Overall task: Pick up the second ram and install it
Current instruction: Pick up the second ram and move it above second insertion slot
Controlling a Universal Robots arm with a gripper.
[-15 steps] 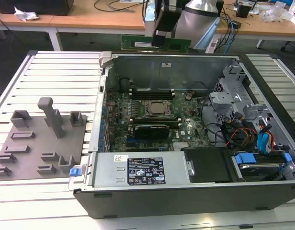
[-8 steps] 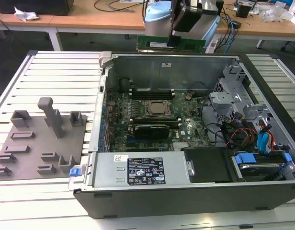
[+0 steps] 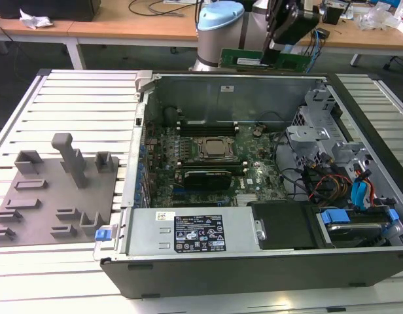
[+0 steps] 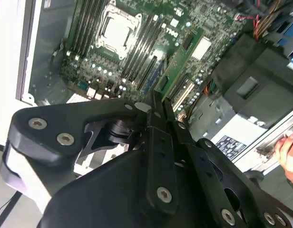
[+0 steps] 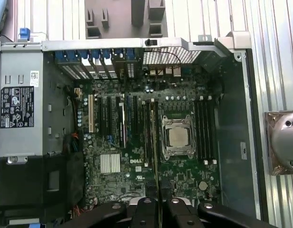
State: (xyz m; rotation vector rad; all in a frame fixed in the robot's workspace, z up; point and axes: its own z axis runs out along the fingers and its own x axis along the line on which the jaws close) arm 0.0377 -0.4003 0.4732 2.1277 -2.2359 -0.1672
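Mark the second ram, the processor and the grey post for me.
second ram [image 4: 181, 63]: second wrist view, middle of the green board.
processor [image 5: 177, 137]: first wrist view, centre of its silver lid.
grey post [image 3: 71, 162]: exterior view, mid-shaft.

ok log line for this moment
claw: shut on second ram | where: in air above open computer case | install: not yet seated
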